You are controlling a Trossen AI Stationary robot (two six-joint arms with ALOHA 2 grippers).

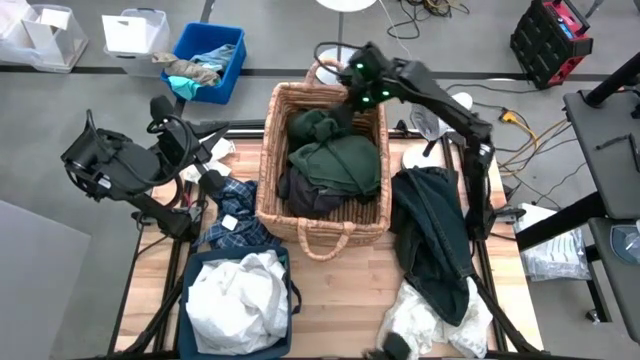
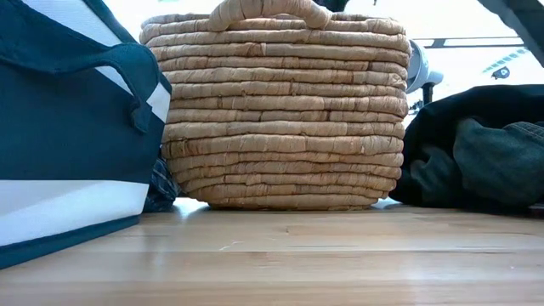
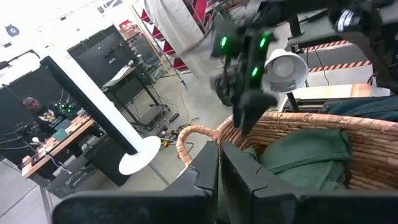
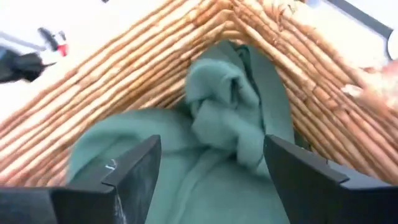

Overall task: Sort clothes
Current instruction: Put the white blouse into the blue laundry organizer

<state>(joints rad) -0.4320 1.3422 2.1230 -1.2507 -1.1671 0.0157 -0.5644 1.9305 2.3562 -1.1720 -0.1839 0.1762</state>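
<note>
Right up close in the right wrist view, the right gripper (image 4: 208, 168) hangs with its two dark fingers (image 4: 134, 171) spread wide apart, holding nothing. Just under it lies a dark green garment (image 1: 335, 160), bunched up inside the woven basket (image 1: 272, 170) in the middle of the table (image 1: 340, 290). A black garment (image 1: 432, 235) is heaped on the wood beside the basket. White clothes (image 1: 238, 300) fill a dark blue bag (image 1: 195, 262) near the front edge, and a plaid shirt (image 1: 237, 222) lies next to it. Off to the side, the left gripper (image 3: 219, 177) waits with its fingers pressed shut, empty.
</note>
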